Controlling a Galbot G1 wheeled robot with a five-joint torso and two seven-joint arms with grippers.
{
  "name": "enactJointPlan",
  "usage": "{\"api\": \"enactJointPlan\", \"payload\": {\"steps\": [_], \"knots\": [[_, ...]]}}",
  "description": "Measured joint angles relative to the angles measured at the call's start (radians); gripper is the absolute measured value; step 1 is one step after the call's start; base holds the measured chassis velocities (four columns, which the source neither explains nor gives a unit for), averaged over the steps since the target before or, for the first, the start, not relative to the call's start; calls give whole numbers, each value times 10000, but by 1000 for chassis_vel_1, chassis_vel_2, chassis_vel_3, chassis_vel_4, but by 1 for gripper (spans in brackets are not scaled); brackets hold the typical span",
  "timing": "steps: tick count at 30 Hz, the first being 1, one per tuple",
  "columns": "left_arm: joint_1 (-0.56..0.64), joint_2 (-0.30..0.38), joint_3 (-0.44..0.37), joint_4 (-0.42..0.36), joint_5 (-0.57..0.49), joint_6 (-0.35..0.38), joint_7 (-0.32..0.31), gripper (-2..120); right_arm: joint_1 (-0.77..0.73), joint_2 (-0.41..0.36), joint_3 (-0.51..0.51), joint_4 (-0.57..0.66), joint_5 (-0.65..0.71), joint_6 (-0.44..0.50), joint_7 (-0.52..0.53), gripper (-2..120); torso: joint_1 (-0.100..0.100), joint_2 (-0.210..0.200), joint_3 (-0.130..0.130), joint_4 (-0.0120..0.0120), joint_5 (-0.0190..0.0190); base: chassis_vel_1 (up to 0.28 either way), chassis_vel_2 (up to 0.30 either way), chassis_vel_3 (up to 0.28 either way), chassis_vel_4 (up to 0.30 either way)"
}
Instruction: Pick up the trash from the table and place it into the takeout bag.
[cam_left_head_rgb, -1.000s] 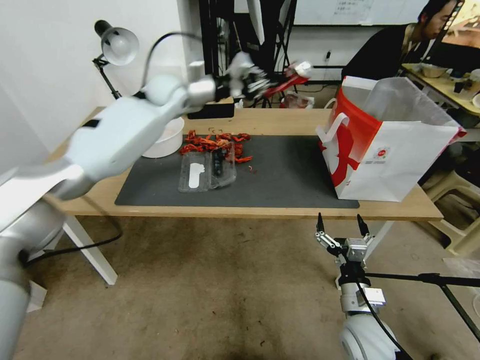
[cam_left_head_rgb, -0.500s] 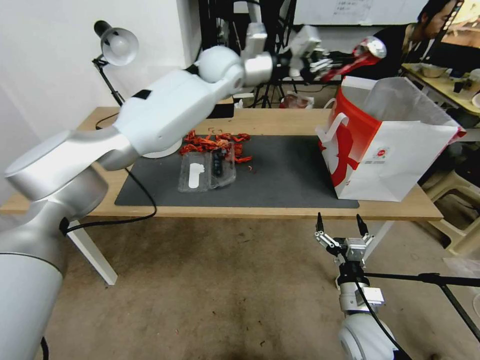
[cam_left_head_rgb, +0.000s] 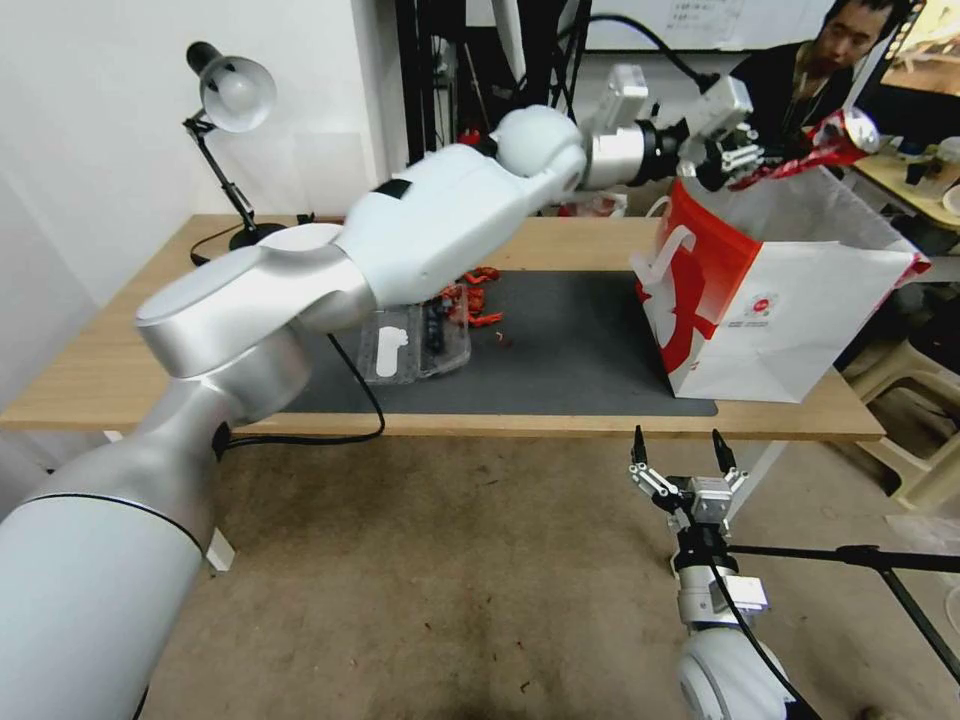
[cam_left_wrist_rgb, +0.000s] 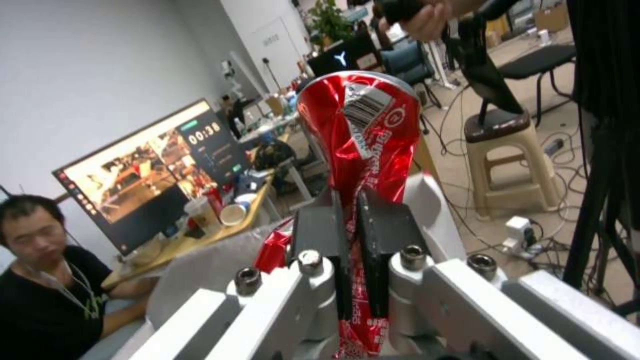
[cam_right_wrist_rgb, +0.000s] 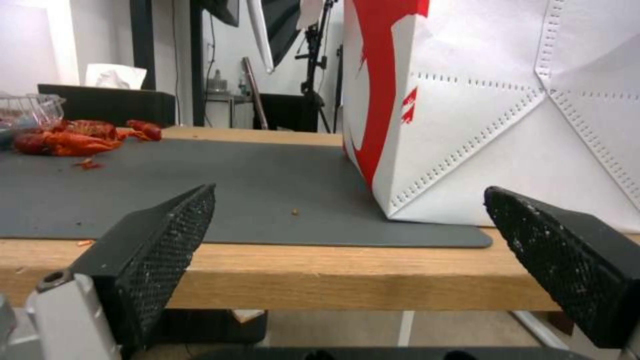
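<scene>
Item: crushed can (cam_left_head_rgb: 838, 137), clamped flat in your left gripper (cam_left_head_rgb: 760, 160), held above the bag (cam_left_head_rgb: 790, 300) mouth at the table's (cam_left_head_rgb: 120, 350) two o'clock. Centre it over the liner before you let go (the near rim sits close). Right gripper (cam_left_head_rgb: 680, 455) idles low, pads apart. Remaining: red scraps (cam_left_head_rgb: 480, 300), clear tray (cam_left_head_rgb: 415, 345) at ten o'clock; nothing blocks the drop.
</scene>
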Motion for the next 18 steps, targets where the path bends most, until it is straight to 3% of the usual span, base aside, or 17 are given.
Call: {"api": "enactJointPlan", "payload": {"steps": [9, 11, 13, 15, 18], "knots": [[367, -179, 234, 200, 413, -289, -377, 3, 0, 26, -18, -8, -3, -6, -5, 100, -1, 0, 0, -1, 0, 0, 0, 0, 0], [378, -180, 237, 197, 445, -296, -443, 7, -8, 19, 2, -8, -4, -6, -5, 100, 0, 0, 1, -2, 0, 0, 0, 0, 0], [379, -174, 265, 189, 496, -309, -656, 17, -27, 17, 16, -8, -1, -3, -5, 100, 0, 1, 0, -1, -1, 0, 0, 0, 0], [379, -170, 272, 187, 503, -310, -698, 19, -29, 20, 17, -8, -1, -2, -5, 100, 0, 0, 0, -1, 0, 0, 0, 0, 0], [379, -142, 283, 163, 527, -314, -837, 34, -34, 37, 17, -8, -1, 3, -4, 100, 0, 1, 0, -1, 0, 0, 0, 0, 0]]}}
